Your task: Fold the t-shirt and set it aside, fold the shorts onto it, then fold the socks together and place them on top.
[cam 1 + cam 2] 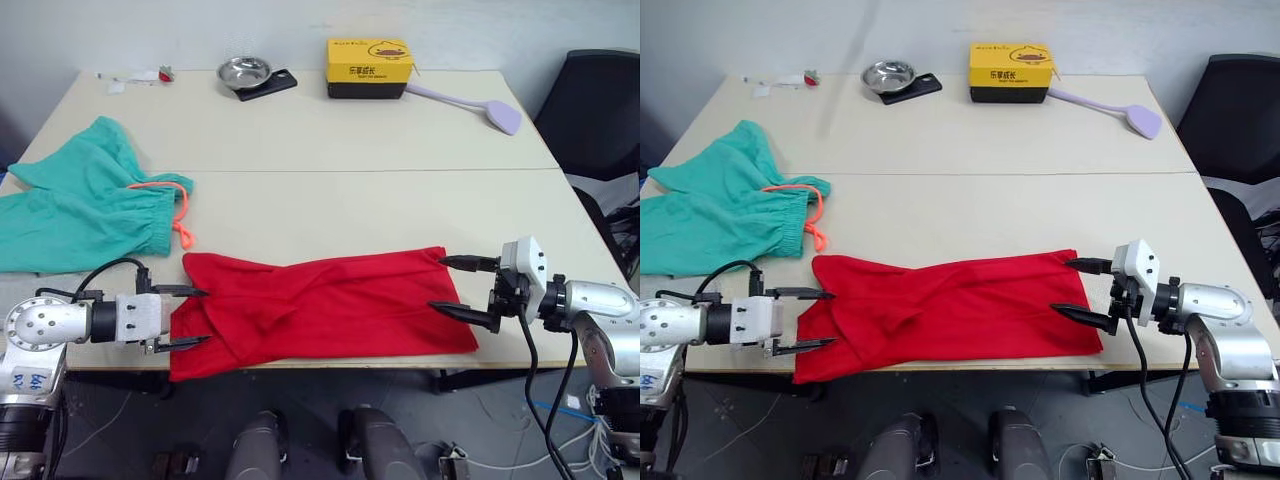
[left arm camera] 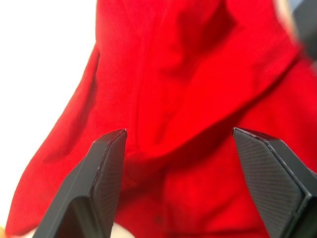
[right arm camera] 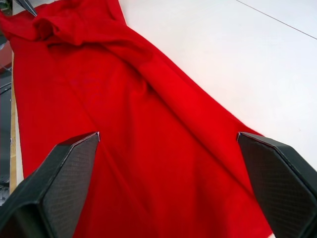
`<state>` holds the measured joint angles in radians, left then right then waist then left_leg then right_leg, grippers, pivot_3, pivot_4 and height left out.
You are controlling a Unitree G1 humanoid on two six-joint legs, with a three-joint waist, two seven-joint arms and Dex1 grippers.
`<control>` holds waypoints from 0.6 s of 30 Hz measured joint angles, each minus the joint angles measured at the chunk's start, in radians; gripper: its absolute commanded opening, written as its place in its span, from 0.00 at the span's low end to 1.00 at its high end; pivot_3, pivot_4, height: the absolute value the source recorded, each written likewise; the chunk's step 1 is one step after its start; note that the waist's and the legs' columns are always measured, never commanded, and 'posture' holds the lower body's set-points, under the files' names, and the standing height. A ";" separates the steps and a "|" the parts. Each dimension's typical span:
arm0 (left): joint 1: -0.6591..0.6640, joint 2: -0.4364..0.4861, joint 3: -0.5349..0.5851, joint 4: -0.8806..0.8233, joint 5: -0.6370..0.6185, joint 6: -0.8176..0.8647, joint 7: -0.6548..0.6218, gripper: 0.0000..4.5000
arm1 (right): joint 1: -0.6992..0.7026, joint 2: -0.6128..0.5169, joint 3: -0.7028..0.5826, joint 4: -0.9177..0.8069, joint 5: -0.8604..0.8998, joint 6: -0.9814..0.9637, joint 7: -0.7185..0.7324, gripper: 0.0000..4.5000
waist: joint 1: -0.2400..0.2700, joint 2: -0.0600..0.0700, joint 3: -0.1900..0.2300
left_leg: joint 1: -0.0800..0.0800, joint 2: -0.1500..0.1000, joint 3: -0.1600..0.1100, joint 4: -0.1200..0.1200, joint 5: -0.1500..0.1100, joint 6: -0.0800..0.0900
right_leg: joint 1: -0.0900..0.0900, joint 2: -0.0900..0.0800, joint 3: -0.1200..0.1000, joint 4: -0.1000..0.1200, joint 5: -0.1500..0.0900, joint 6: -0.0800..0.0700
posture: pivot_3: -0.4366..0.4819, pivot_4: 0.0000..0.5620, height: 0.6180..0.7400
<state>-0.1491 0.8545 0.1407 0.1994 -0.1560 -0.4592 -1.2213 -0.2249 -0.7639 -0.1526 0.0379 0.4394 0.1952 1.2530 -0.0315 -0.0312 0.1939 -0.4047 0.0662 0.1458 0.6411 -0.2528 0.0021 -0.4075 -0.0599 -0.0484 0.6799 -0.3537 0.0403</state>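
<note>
A red t-shirt (image 1: 330, 305) lies folded into a long band along the near edge of the pale table (image 1: 400, 150), stretched between the robot's two arms. The left gripper (image 1: 185, 317) sits at the shirt's left end with its black fingers spread, both well inside its two corners, the bunched cloth between them. The right gripper (image 1: 460, 288) faces the opposite end, fingers likewise wide apart at the hem, holding nothing.

The teal-green shorts (image 1: 85, 205) wait close by at the far left of the table, orange drawstring (image 1: 178, 215) trailing toward the shirt. A yellow box (image 1: 369, 66), a small metal bowl (image 1: 244, 71) and a lilac spatula (image 1: 480, 106) line the far edge.

The shirt looks light, limp and unlikely to slip; it will sag and crease wherever it is lifted, so it probably wants a pinch through all layers at each end's corners, both ends raised together to keep the fold from sliding open. The rumpled left end looks the harder grab.
</note>
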 measured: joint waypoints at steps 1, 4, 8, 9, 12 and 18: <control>-0.013 -0.010 -0.009 0.013 0.008 -0.013 0.009 0.79 | -0.001 0.000 0.002 0.002 0.000 0.000 0.000 1.00 | -0.001 0.000 0.000 | 0.000 0.000 0.000 0.000 0.000 0.000 | 0.000 0.000 0.000 0.000 0.000 0.000 | 0.48 0.27 1.00; -0.038 -0.013 -0.045 0.041 0.016 -0.057 0.008 0.79 | -0.002 0.000 0.007 0.003 0.000 0.000 -0.001 1.00 | -0.002 0.000 0.000 | 0.000 0.000 0.000 0.000 0.000 0.000 | 0.000 0.000 0.000 0.000 0.000 0.000 | 0.48 0.27 1.00; -0.049 -0.011 -0.064 0.060 0.011 -0.091 -0.004 0.65 | -0.002 0.000 0.014 0.002 0.000 0.000 -0.007 1.00 | 0.000 0.000 0.000 | 0.000 0.000 0.000 0.000 0.000 0.000 | 0.000 0.000 0.000 0.000 0.000 0.000 | 0.48 0.27 1.00; -0.052 -0.011 -0.068 0.071 0.005 -0.093 -0.006 0.57 | -0.002 0.000 0.014 0.002 0.000 0.000 -0.011 1.00 | 0.000 0.000 0.000 | 0.000 0.000 0.000 0.000 0.000 0.000 | 0.000 0.000 0.000 0.000 0.000 0.000 | 0.48 0.27 1.00; -0.058 -0.010 -0.070 0.094 -0.010 -0.096 -0.015 0.35 | -0.001 0.000 0.015 0.000 0.000 0.001 -0.021 1.00 | 0.000 0.000 0.000 | 0.000 0.000 0.000 0.000 0.000 0.000 | 0.000 0.000 0.000 0.000 0.000 0.000 | 0.48 0.27 1.00; -0.055 -0.001 -0.049 0.161 -0.053 -0.102 -0.014 0.01 | 0.006 0.000 0.015 -0.015 0.001 0.002 -0.031 1.00 | -0.001 0.000 0.000 | 0.000 0.000 0.000 0.001 0.000 0.000 | 0.000 0.001 0.000 0.000 0.000 0.000 | 0.48 0.27 1.00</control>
<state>-0.2044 0.8534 0.0916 0.3601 -0.2092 -0.5609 -1.2350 -0.2192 -0.7637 -0.1376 0.0226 0.4402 0.1969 1.2222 -0.0321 -0.0312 0.1939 -0.4047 0.0664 0.1461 0.6416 -0.2526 0.0018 -0.4076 -0.0594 -0.0486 0.6802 -0.3535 0.0406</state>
